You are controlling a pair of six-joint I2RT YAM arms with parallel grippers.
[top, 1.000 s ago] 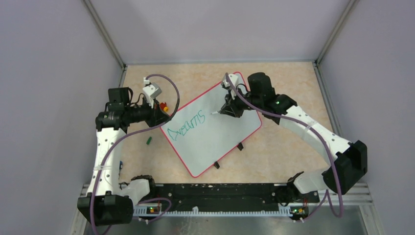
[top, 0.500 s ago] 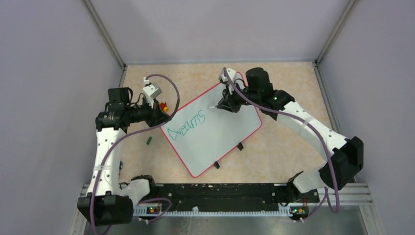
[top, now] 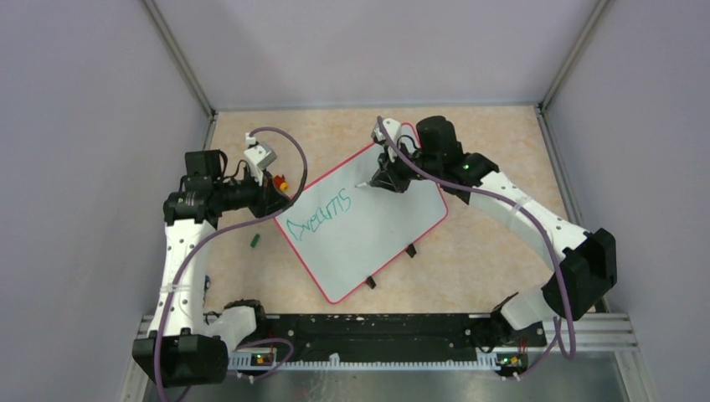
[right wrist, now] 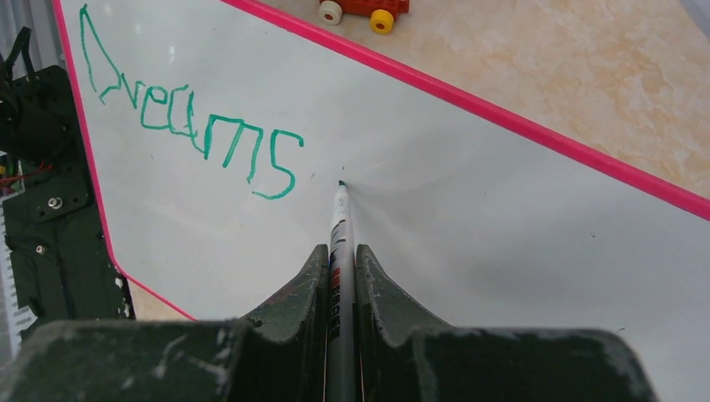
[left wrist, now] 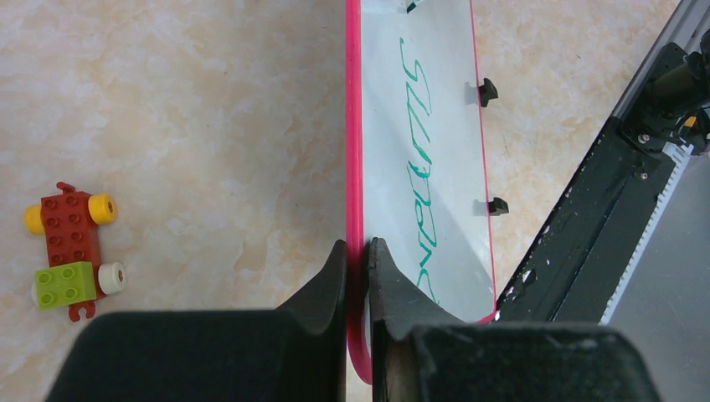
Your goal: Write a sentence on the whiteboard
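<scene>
The whiteboard (top: 377, 226) lies tilted on the table, red-rimmed, with black feet on its near edge. The sentence (top: 318, 213) so reads only "Dreams" in green; it also shows in the right wrist view (right wrist: 192, 126) and the left wrist view (left wrist: 419, 167). My left gripper (left wrist: 358, 247) is shut on the whiteboard's red rim (left wrist: 353, 151) at its left corner (top: 280, 201). My right gripper (right wrist: 341, 251) is shut on a green marker (right wrist: 339, 218), whose tip sits at the board surface just right of the "s" (top: 362, 184).
A small red, green and yellow brick car (left wrist: 71, 243) lies on the table left of the board, also seen at the top of the right wrist view (right wrist: 360, 10). A green marker cap (top: 254, 240) lies near the left arm. The black base rail (top: 360, 331) runs along the near edge.
My right gripper with the marker has moved a little up and left along the board, from past the word's end toward the far edge. The left gripper has not moved.
</scene>
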